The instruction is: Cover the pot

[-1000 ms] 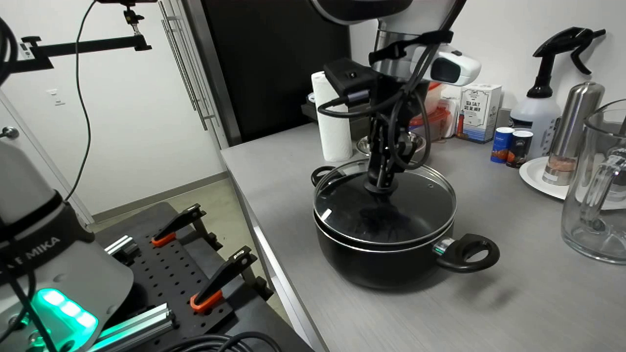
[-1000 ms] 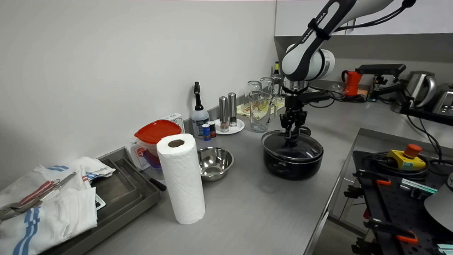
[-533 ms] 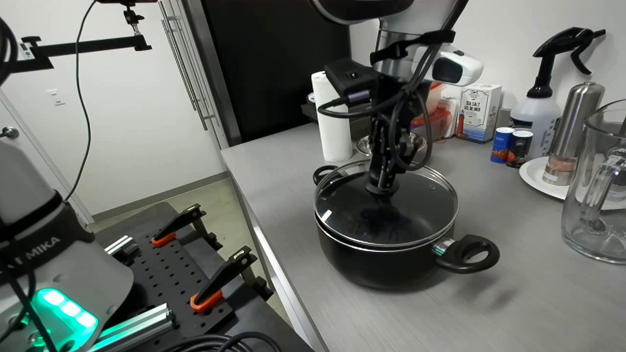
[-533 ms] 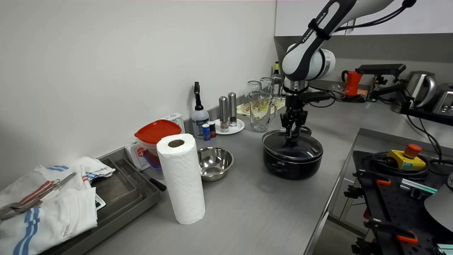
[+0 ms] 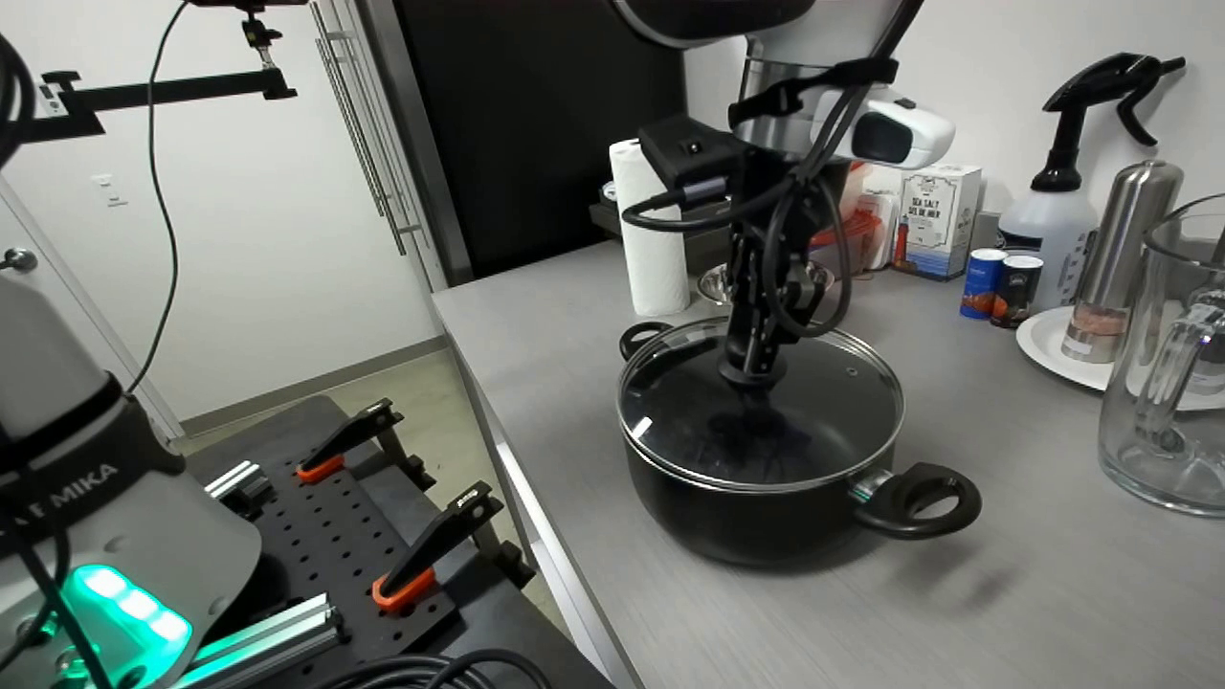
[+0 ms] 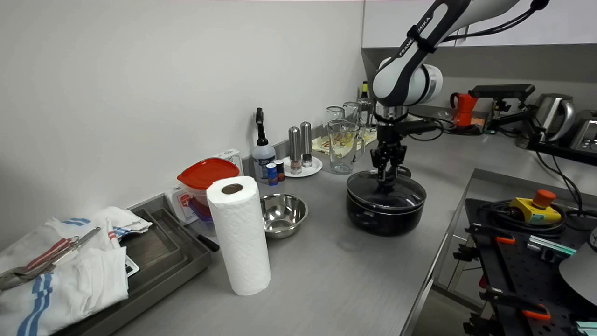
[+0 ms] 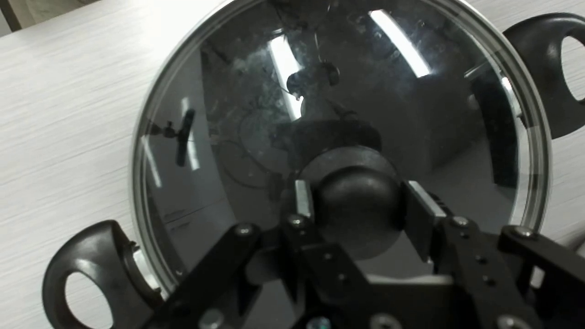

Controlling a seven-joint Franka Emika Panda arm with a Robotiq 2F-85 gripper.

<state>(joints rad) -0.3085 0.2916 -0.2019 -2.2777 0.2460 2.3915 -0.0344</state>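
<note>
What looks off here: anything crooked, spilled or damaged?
Nothing stands out. The lid covers the pot and looks roughly level, its knob between the jaws; no spill or crack shows. In the wrist view a whitish haze on the lid may be smudging or reflection. Whether the lid is fully seated I can't tell.

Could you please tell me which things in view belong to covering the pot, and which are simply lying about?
Part of the job:
black pot
glass lid
gripper, its jaws closed on the lid's knob

Simply lying about:
paper towel roll
steel bowl
spray bottle
glass pitcher
blue-striped towels
red-lidded tub
</note>
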